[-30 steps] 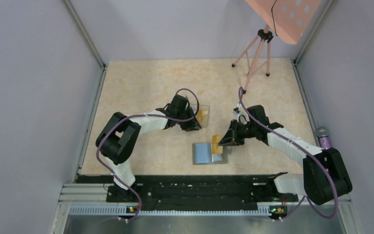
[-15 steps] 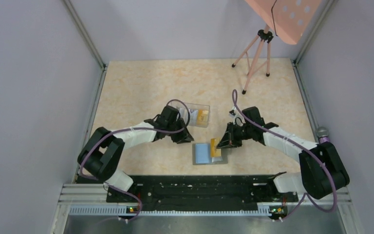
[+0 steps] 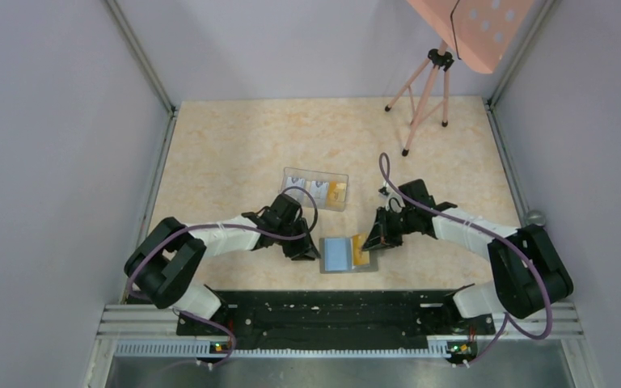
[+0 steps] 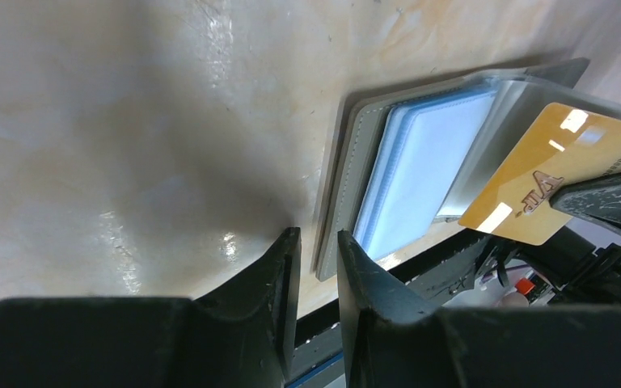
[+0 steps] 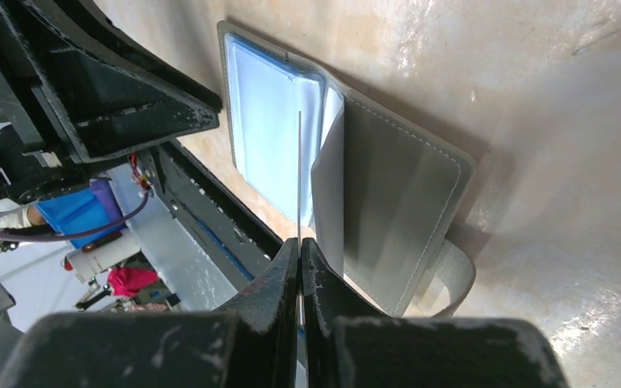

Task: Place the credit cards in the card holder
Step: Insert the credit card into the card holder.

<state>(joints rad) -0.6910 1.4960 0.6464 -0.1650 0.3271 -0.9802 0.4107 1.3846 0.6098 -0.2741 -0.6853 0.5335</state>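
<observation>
The card holder (image 3: 346, 255) lies open near the table's front edge, grey outside and light blue inside. My right gripper (image 3: 374, 237) is shut on an orange-gold credit card (image 3: 361, 247) and holds it tilted over the holder's right half. In the right wrist view the card shows edge-on (image 5: 299, 178) above the blue slots (image 5: 267, 105). In the left wrist view the card (image 4: 546, 174) hangs over the holder (image 4: 420, 170). My left gripper (image 3: 304, 246) is empty, its jaws a narrow gap apart, fingertips at the holder's left edge (image 4: 315, 242).
A clear plastic box (image 3: 315, 188) with more cards stands behind the holder. A pink tripod (image 3: 420, 101) stands at the back right. The black rail (image 3: 323, 311) runs just in front of the holder. The snap tab (image 5: 453, 271) sticks out on the holder's right.
My left gripper has moved from the clear box forward to the holder's left edge. My right gripper has lowered the card closer to the holder.
</observation>
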